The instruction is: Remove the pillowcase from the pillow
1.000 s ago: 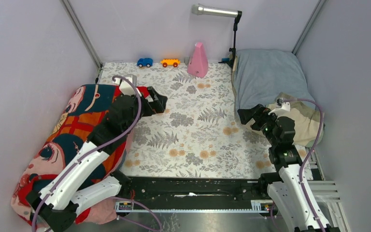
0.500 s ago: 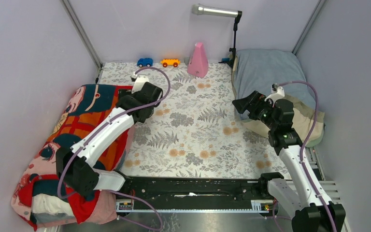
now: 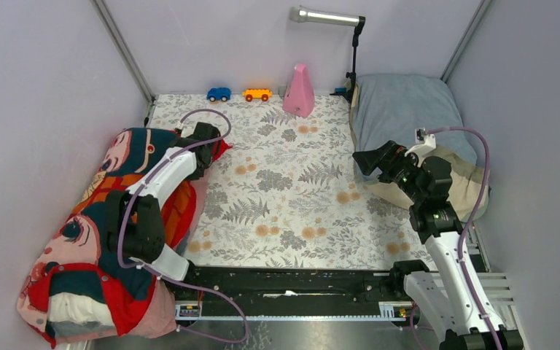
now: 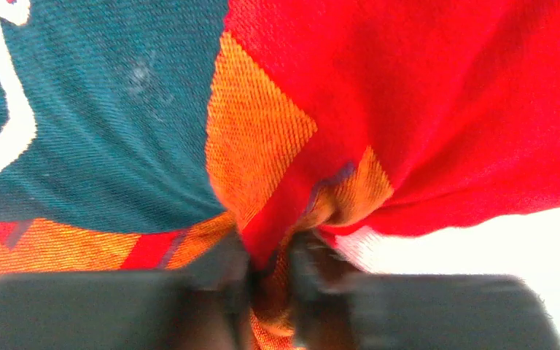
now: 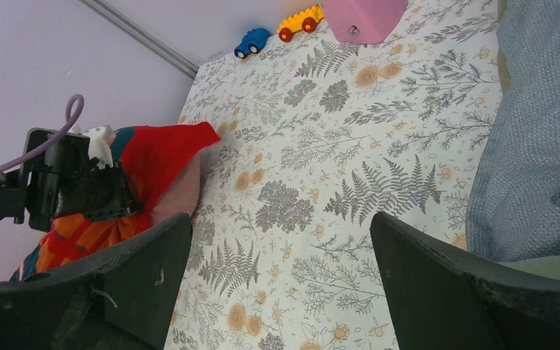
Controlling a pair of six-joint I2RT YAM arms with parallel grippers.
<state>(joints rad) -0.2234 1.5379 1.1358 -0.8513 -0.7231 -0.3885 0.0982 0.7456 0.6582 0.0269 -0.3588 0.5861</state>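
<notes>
Big picture first: the pillowcase (image 3: pixel 109 193), with the pillow (image 3: pixel 69 310) inside it, lies along the left wall on the floral mat (image 3: pixel 299 189). Its long axis runs from the near edge towards the back. A bit of white shows at the near end, so I'd guess that's the open end and the far end is the closed one.

The left arm reaches out along that axis. The left gripper (image 3: pixel 205 146) sits on the right side of the case, short of the red corner that points towards the middle of the mat. The right gripper (image 3: pixel 370 162) is well apart on the other side, hanging over the edge of the grey-blue pillow (image 3: pixel 401 109). Its fingers (image 5: pixel 146 270) are spread wide with nothing between them, so the left one is clearly the nearer.

Up close in the left wrist view, the left gripper (image 4: pixel 270 273) is clamped on a pinch of red and orange cloth, which bunches up between the fingertips.

What matters next, I reckon: the rest of the case lies behind the held cloth, towards the robot. Pulling along that axis towards the back should slide the case off. Pulling sideways would probably just drag the whole bundle.
</notes>
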